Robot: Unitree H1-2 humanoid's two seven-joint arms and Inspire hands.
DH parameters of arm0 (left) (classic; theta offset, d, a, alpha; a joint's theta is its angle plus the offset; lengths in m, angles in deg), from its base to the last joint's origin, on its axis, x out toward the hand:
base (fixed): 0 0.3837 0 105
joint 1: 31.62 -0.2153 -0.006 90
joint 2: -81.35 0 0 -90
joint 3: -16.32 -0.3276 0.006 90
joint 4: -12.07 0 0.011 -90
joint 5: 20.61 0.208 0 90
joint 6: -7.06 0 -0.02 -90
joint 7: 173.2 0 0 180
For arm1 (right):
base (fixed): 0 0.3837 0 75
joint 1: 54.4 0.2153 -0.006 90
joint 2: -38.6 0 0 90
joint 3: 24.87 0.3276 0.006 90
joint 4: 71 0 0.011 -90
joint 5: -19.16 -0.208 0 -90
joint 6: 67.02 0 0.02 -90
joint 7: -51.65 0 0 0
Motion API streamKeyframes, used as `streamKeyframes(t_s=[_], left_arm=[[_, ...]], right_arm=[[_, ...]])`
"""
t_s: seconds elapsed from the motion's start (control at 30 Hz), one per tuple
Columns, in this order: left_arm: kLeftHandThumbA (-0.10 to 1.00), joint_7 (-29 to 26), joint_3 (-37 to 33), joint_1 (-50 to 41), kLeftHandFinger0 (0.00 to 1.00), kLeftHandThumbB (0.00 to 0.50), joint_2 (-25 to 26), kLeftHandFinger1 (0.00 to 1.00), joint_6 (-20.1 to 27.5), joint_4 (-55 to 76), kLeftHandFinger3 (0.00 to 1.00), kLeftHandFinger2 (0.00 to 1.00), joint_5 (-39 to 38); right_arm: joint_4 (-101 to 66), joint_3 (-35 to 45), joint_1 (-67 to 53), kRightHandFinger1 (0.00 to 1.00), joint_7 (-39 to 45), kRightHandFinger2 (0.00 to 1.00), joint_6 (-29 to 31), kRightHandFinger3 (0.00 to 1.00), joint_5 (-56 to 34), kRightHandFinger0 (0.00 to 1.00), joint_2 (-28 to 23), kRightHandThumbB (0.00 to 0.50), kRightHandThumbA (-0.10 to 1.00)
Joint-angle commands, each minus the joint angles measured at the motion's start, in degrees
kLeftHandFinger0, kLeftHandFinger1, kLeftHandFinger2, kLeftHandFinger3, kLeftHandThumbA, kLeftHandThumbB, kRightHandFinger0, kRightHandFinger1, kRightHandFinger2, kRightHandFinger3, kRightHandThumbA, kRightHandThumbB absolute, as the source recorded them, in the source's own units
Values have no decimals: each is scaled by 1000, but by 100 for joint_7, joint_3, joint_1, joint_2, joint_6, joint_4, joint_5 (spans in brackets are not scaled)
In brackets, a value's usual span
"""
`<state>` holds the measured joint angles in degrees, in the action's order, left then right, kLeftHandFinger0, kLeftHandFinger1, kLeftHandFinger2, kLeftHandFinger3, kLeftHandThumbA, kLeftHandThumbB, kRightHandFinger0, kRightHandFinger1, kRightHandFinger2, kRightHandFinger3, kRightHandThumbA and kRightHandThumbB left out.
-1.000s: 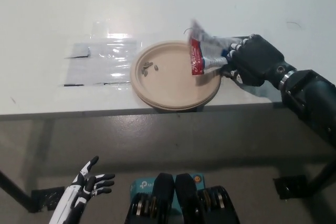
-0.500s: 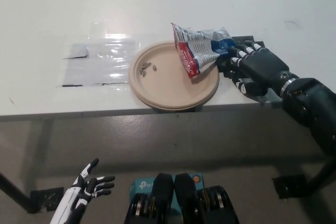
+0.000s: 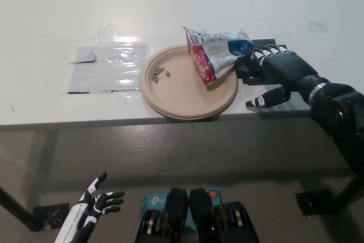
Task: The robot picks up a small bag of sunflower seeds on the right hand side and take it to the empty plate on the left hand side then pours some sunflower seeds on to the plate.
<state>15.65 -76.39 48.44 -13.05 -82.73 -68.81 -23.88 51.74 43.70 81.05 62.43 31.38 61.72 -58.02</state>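
The red, white and blue seed bag [image 3: 211,52] lies tilted across the right rim of the tan paper plate [image 3: 182,92], its open end toward the plate's back. A few seeds [image 3: 159,73] lie on the plate's left part. My black right hand [image 3: 278,72] is just right of the bag. Its fingers reach to the bag's right end, and its thumb is spread well away toward the table's front edge, so the hand is open. My white left hand [image 3: 91,208] rests low at the lower left, in front of the table's edge, with its fingers apart.
A clear plastic sheet [image 3: 108,66] lies flat on the white table, left of the plate. The table's front edge [image 3: 85,122] runs just below the plate. A small dark object [image 3: 267,42] shows behind my right hand.
The bag swung from upright over the plate's right side to lying across its rim. My right hand has let go, its thumb spreading away. The left hand has stayed put.
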Motion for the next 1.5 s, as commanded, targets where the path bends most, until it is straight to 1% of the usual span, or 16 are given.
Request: streamKeyframes(t_s=[0.0, 0.03, 0.07, 0.1, 0.13, 0.17, 0.27, 0.4, 0.57, 0.67, 0.73, 0.8, 0.97, 1.17, 1.33, 1.47], left_arm=[[847, -143, 198, 30, 780, 171, -135, 749, 239, 165, 1000, 753, -145], [843, -159, 215, 44, 790, 171, -159, 772, 260, 134, 1000, 773, -171], [849, -179, 237, 77, 817, 177, -180, 807, 281, 94, 1000, 808, -190], [856, -196, 254, 109, 878, 153, -194, 874, 301, 62, 1000, 876, -198], [857, -202, 260, 137, 911, 145, -204, 904, 312, 43, 1000, 908, -204], [876, -196, 257, 175, 977, 104, -193, 980, 356, 14, 1000, 990, -184], [1000, -225, 270, 308, 1000, 37, -179, 1000, 444, -74, 1000, 1000, -106], [1000, -215, 287, 559, 1000, 52, -224, 1000, 465, -210, 1000, 1000, -184], [1000, -207, 264, 726, 1000, 175, -259, 1000, 398, -254, 1000, 1000, -200], [1000, -172, 253, 831, 1000, 195, -197, 1000, 411, -280, 1000, 1000, -164], [1000, -126, 271, 851, 1000, 208, -204, 1000, 363, -281, 1000, 1000, -280], [1000, -87, 275, 887, 1000, 180, -155, 1000, 329, -286, 1000, 1000, -297], [1000, -47, 280, 949, 1000, 138, -149, 1000, 387, -350, 1000, 1000, -299], [1000, -85, 232, 736, 1000, 117, -217, 1000, 473, -300, 1000, 1000, -203], [1000, -23, 289, 801, 1000, 69, -114, 1000, 511, -353, 1000, 1000, -154], [1000, -23, 296, 827, 1000, 74, -120, 1000, 497, -325, 1000, 1000, -73]], right_arm=[[-3497, 2166, 135, 1000, 2132, 1000, -2512, 1000, -4395, 1000, -738, 497, 1000], [-3721, 2369, 47, 1000, 2022, 1000, -2622, 1000, -4567, 1000, -745, 451, 1000], [-4048, 2608, -103, 1000, 1830, 1000, -2708, 1000, -4682, 1000, -768, 440, 1000], [-4107, 2652, -102, 1000, 1808, 1000, -2722, 1000, -4668, 1000, -776, 488, 1000], [-4292, 2854, -204, 1000, 1675, 1000, -2712, 1000, -4840, 1000, -792, 442, 1000], [-4504, 3040, -287, 1000, 1498, 1000, -2820, 1000, -4896, 1000, -723, 456, 1000], [-5173, 3513, -826, 1000, 750, 1000, -2336, 1000, -5063, 1000, -584, 481, 1000], [-6346, 3807, -1666, 1000, -122, 1000, -1823, 1000, -5116, 1000, -211, 464, 1000], [-8027, 3135, -3624, 1000, -798, 1000, -1067, 1000, -4381, 1000, 586, 500, 1000], [-7715, 2643, -4765, 1000, -910, 1000, 48, 1000, -4066, 1000, 988, 419, 1000], [-7300, 2475, -5165, 1000, -855, 1000, 493, 1000, -3952, 1000, 1105, 395, 1000], [-6548, 2284, -5532, 1000, -814, 1000, 1231, 1000, -3393, 1000, 1124, 309, 1000], [-5075, 2205, -5526, 1000, -1001, 1000, 1815, 1000, -2853, 1000, 1387, 272, 1000], [-3619, 2089, -5372, 1000, -1275, 1000, 1853, 1000, -2624, 1000, 1411, 297, 1000], [-3357, 2123, -5185, 1000, -1148, 1000, 1853, 1000, -2802, 1000, 1465, 257, 1000], [-3307, 2199, -5169, 1000, -1128, 1000, 1853, 1000, -3056, 1000, 1548, 254, 1000]])
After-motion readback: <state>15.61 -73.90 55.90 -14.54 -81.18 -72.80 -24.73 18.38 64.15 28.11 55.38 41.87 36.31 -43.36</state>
